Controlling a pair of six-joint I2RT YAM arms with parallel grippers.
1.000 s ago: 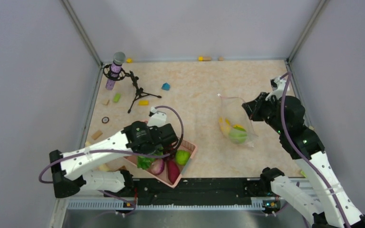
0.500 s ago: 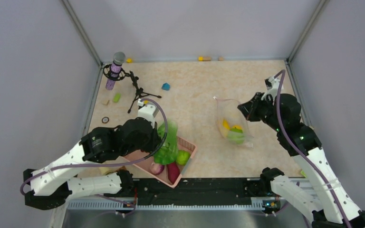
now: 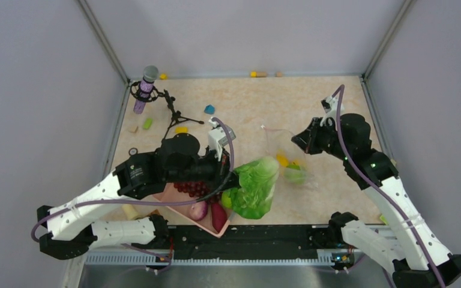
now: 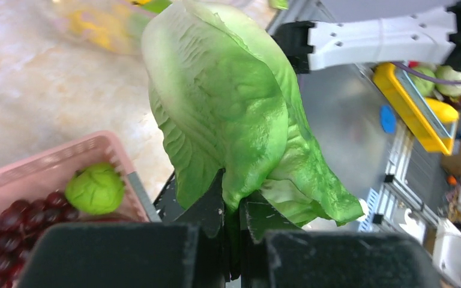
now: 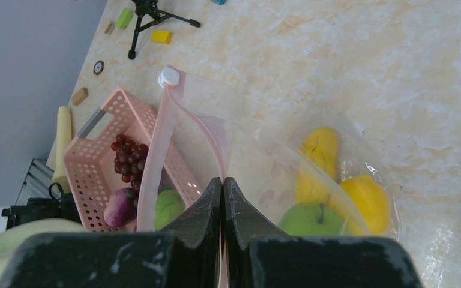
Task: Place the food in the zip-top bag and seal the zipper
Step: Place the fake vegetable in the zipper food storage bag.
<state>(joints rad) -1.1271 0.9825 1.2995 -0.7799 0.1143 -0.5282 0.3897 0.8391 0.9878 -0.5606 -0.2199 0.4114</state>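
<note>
My left gripper (image 3: 232,180) (image 4: 233,207) is shut on the leaf-tip end of the green leafy lettuce (image 3: 256,186) (image 4: 228,102), holding it in the air just right of the pink basket. My right gripper (image 3: 301,139) (image 5: 222,183) is shut on the zip-top bag (image 3: 285,155) (image 5: 264,156) at its mouth, holding up the pink zipper (image 5: 156,156) so the mouth gapes. Inside the bag lie a green apple (image 5: 312,221), a lemon (image 5: 366,201) and a banana (image 5: 318,150). Grapes (image 3: 192,188), onion (image 3: 198,210), sweet potato (image 3: 218,216) and a green round fruit (image 4: 95,189) stay in the basket.
The pink basket (image 5: 90,162) sits at the near edge under my left arm. A microphone on a black tripod (image 3: 171,111) stands at the back left. Small blocks (image 3: 181,129) lie scattered near it. Grey walls close in both sides and the back.
My left gripper has lifted the lettuce out of the basket and swung it right, toward the bag. My right gripper has drawn the bag's mouth slightly left.
</note>
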